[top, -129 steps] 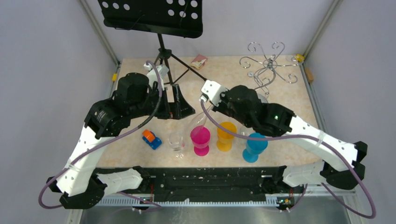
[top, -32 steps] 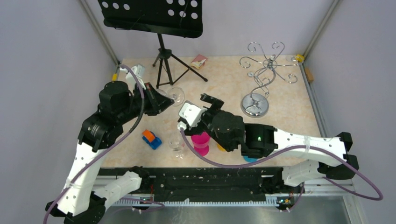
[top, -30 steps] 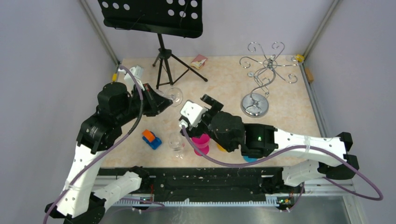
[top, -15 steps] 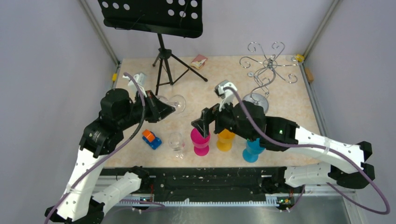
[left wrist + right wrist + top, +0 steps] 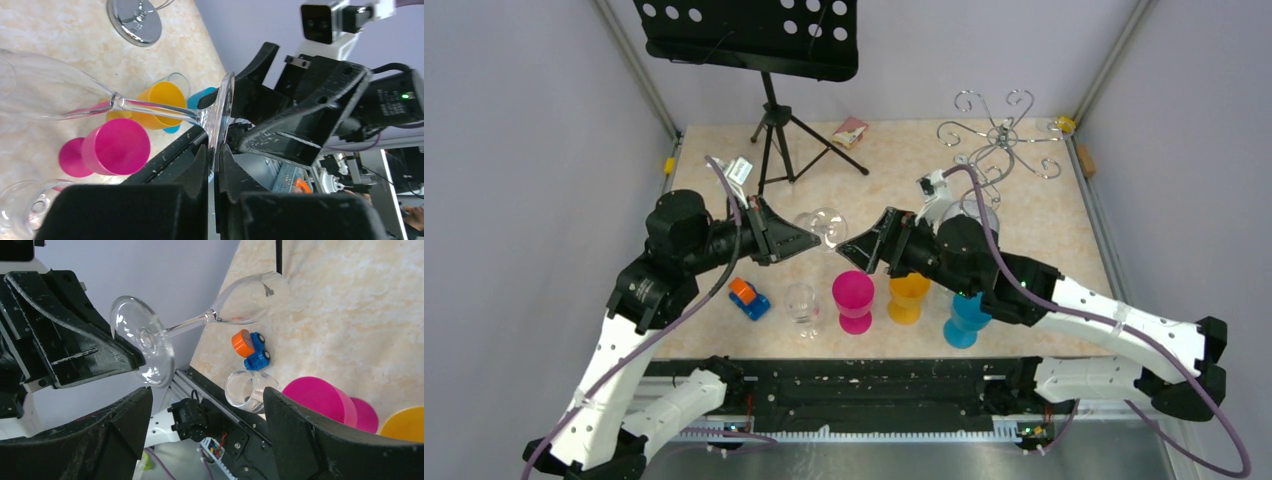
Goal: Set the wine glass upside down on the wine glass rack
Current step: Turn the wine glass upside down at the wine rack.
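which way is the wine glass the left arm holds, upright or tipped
Tipped on its side: the wine glass has its stem roughly level, with the left pincer shut on its foot.

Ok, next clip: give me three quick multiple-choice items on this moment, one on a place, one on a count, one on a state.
1. Where on the table does the wine glass rack stand?
A) front left corner B) dead centre C) far right
2. How many coloured cups stand in the front row?
A) two B) three C) five
3. How is the right gripper?
A) open, empty B) shut on the rack C) shut on a cup

Answers:
1 C: its chrome hooks rise at the far right.
2 B: a pink cup, a yellow cup and a blue cup.
3 A: its fingers stand apart, facing the wine glass, which the left gripper pinches by the foot.
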Tool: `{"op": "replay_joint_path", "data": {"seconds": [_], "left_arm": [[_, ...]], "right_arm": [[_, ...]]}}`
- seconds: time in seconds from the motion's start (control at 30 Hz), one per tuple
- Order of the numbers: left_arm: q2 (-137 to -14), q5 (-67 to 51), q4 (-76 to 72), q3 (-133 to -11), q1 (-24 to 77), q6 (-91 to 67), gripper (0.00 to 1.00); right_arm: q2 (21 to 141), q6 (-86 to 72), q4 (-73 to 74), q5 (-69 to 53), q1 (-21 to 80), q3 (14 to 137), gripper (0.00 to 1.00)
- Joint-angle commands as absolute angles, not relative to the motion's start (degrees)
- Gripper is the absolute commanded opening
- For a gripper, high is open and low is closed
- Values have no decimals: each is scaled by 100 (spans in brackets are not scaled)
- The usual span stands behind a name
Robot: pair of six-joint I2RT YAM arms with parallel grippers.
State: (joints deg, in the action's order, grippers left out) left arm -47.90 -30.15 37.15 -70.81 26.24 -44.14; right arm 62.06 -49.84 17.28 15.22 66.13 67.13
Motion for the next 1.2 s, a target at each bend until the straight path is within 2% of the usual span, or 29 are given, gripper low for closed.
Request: {"op": "replay_joint_path", "data": {"seconds": [0.0,0.13,0.3,0.53,0.67,0.8,1.0,1.17], "left_arm": [[-4697,-3471,2903,-6958,2610,-4731,0],[-4568,-3573,2684,-6824,2610,-4982,0],[-4544,-3717,2570,-6642,2610,-5215,0],[-4531,-3923,2130,-6446,2610,-5660,0],[-4582,-3994,2049,-6446,2610,-5751,0],[-4614,-3831,2093,-6455,2610,-5813,0],[-4757,-3676,2073,-6381,2610,-5926,0],[-5010,-3822,1697,-6305,2611,-6318,0]], "right_arm": [[5755,-5651,570,1375,6432,6321,80],[5810,-5638,470,1174,6428,6355,78],[5777,-5481,-580,554,6432,6077,72],[5611,-5600,-536,805,6433,5935,60],[5459,-5603,-303,1100,6425,5934,59],[5282,-5483,410,1452,6433,6064,67],[4832,-5345,1018,1921,6427,6086,73],[4518,-5166,1529,2045,6427,6180,84]]}}
